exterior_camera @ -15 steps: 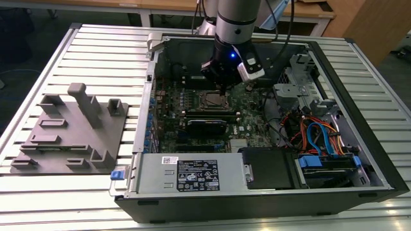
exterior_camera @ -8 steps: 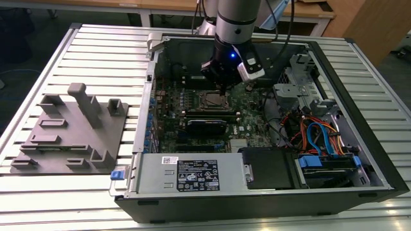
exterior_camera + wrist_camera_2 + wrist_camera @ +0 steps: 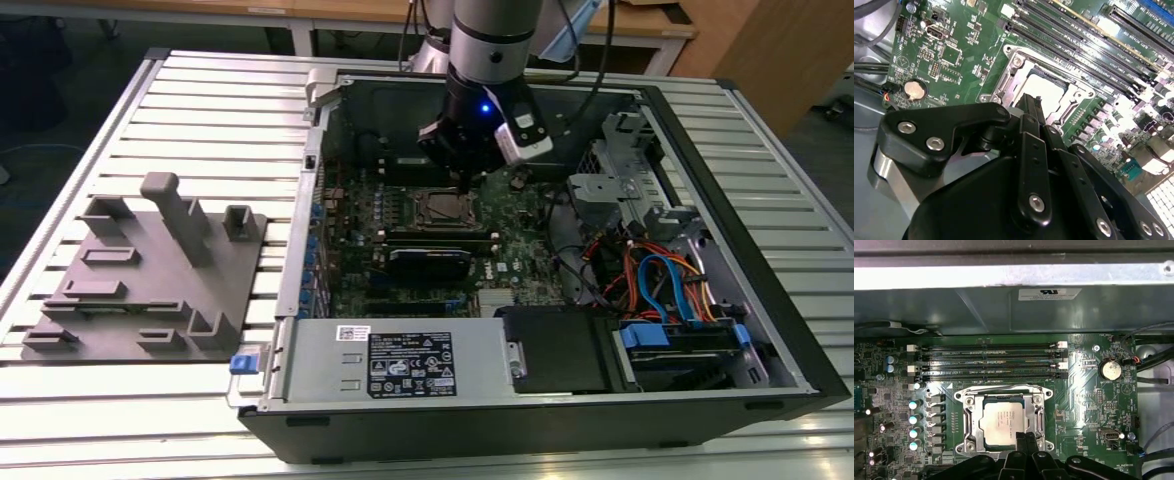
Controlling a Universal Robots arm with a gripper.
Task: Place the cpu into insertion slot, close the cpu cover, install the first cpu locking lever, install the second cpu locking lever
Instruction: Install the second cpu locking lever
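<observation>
The cpu [image 3: 1004,421], a square chip with a dull silver top, lies in the insertion slot [image 3: 1004,389] on the green board. The cpu cover [image 3: 973,414], a silver frame plate, lies flat around it, and the chip shows through its cut-out. My gripper [image 3: 1026,436] hangs just over the socket's edge, its two narrow fingers pressed together with nothing between them. In the second wrist view the fingertips [image 3: 1029,102] stand in front of the cpu [image 3: 1046,81]. The exterior view has the gripper [image 3: 465,182] directly above the socket [image 3: 443,208] inside the open case. I cannot make out how the locking levers stand.
Long black memory slots [image 3: 989,360] run beside the socket, and a coin battery [image 3: 1110,370] sits on the board. The case wall [image 3: 1004,310] rises behind. Orange and blue cables [image 3: 654,280] and a power supply [image 3: 400,362] fill the case. A grey fixture plate [image 3: 147,280] lies outside it.
</observation>
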